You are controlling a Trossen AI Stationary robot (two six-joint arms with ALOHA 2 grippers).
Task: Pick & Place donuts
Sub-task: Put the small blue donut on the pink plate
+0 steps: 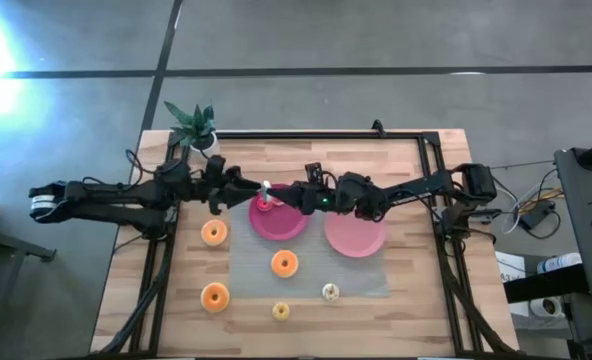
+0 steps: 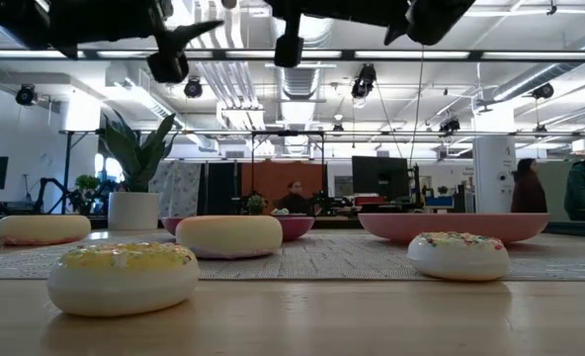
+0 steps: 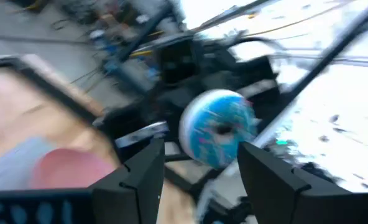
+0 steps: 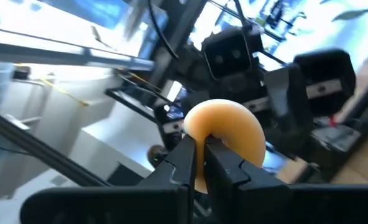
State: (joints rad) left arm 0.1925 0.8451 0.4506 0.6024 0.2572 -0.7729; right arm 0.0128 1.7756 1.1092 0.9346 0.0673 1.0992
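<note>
My right gripper (image 4: 202,158) is shut on a small donut (image 4: 224,140). The donut looks orange in the right wrist view and white-blue with sprinkles (image 3: 218,127) in the left wrist view. It is held in the air over the left pink plate (image 1: 286,225). My left gripper (image 3: 202,171) is open and faces this donut from the table's left, with its fingers apart from it. A small red donut (image 1: 264,207) lies on that plate. Orange donuts (image 1: 214,232) (image 1: 284,263) (image 1: 214,296), a yellow one (image 1: 281,311) and a cream one (image 1: 330,292) lie flat on the table. My right gripper pinches the donut's ring at the part nearest my wrist (image 4: 199,140), just below the hole; the fingers themselves hide the exact spot. They come roughly level from the table's right. The donut stands on edge, lifted clear above the plate (image 1: 266,188).
A second pink plate (image 1: 354,232) sits right of the first, both on a grey mat (image 1: 246,270). A potted plant (image 1: 191,125) stands at the far left corner. A black frame (image 1: 431,190) edges the table. People sit in the room beyond.
</note>
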